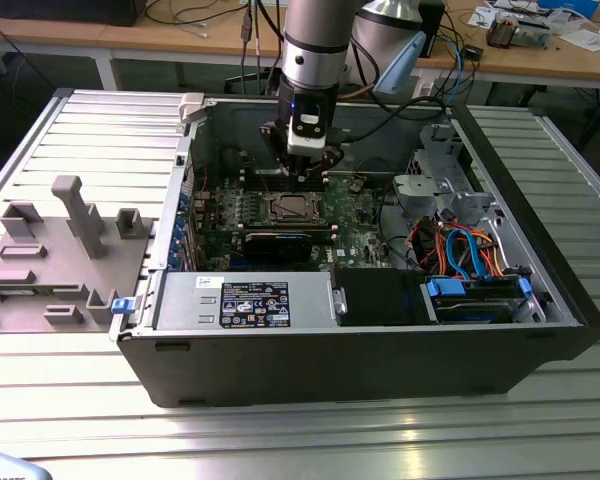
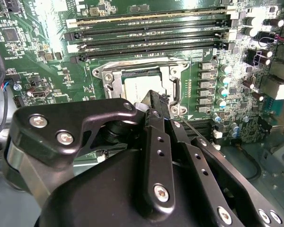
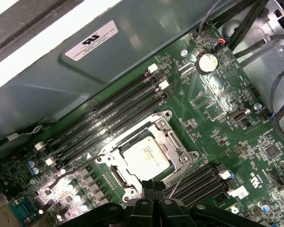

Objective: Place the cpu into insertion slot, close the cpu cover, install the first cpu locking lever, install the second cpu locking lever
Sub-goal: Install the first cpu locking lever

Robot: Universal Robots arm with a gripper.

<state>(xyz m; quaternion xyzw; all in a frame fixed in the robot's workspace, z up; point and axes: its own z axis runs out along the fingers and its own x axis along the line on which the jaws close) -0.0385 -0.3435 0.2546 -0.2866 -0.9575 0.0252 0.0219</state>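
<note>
Right now the tool (image 1: 302, 166) hangs low inside the open computer case (image 1: 380, 340), just above the green motherboard (image 1: 355, 215) and near the insertion slot (image 1: 293, 208). In both wrist views its black fingers (image 2: 156, 142) look pressed together, tips meeting at the slot's edge with nothing visibly pinched between them. The cpu (image 3: 146, 156) already lies flat in the insertion slot, silver top showing; in the second wrist view the cpu (image 2: 141, 85) is partly hidden behind the finger tips. The cpu cover (image 3: 173, 142) lies down around the chip as a silver frame with the chip showing through its window. A thin wire locking lever (image 3: 180, 177) runs slantwise beside the socket, close to the finger tips; whether it is latched, cannot tell. Long black memory slots (image 3: 109, 118) run along one side of the socket, more memory slots (image 3: 199, 177) on the other. A round coin battery (image 3: 207, 61) sits well apart near the case wall. In the exterior view a power supply box (image 1: 245, 300) and a bundle of coloured cables (image 1: 460, 250) crowd the case on the near side and the exterior view's right. A grey fixture tray (image 1: 55, 250) sits on the slatted metal surface (image 1: 280, 440) at the exterior view's left.
</note>
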